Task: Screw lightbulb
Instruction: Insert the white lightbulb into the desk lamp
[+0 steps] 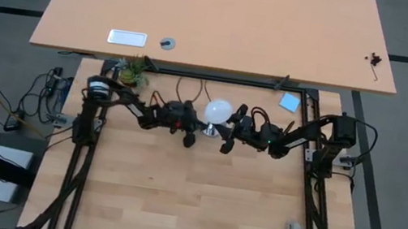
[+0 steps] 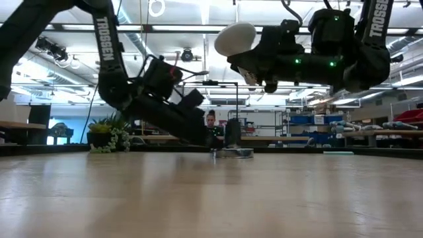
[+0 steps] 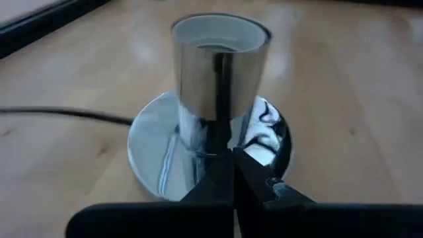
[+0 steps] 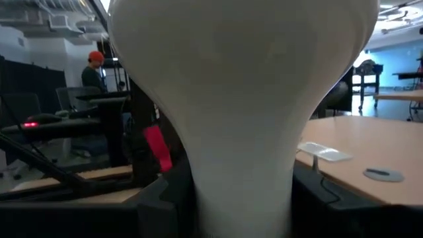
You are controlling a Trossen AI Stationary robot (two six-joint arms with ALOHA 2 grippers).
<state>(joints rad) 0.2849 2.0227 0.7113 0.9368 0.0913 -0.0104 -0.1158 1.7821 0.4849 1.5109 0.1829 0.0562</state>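
The left pincer [image 1: 189, 133], closed, presses on the chrome socket [image 3: 220, 73] base against the surface [image 1: 174, 200]. The right pincer [image 1: 232, 127] grips the lightbulb [image 1: 218, 110] aloft, just beside it; center its screw base overhead before descending.

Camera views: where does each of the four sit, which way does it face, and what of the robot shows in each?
High view: overhead, looking straight down; both arms meet mid-table, right gripper holding the lightbulb.
Low view: table height, looking level into the room; both arms, lightbulb aloft, socket on the table.
Left wrist view: behind the shut left gripper, facing the socket.
Right wrist view: close behind the lightbulb; the room lies beyond.
Shared: the high and low views both show the lightbulb above the socket.
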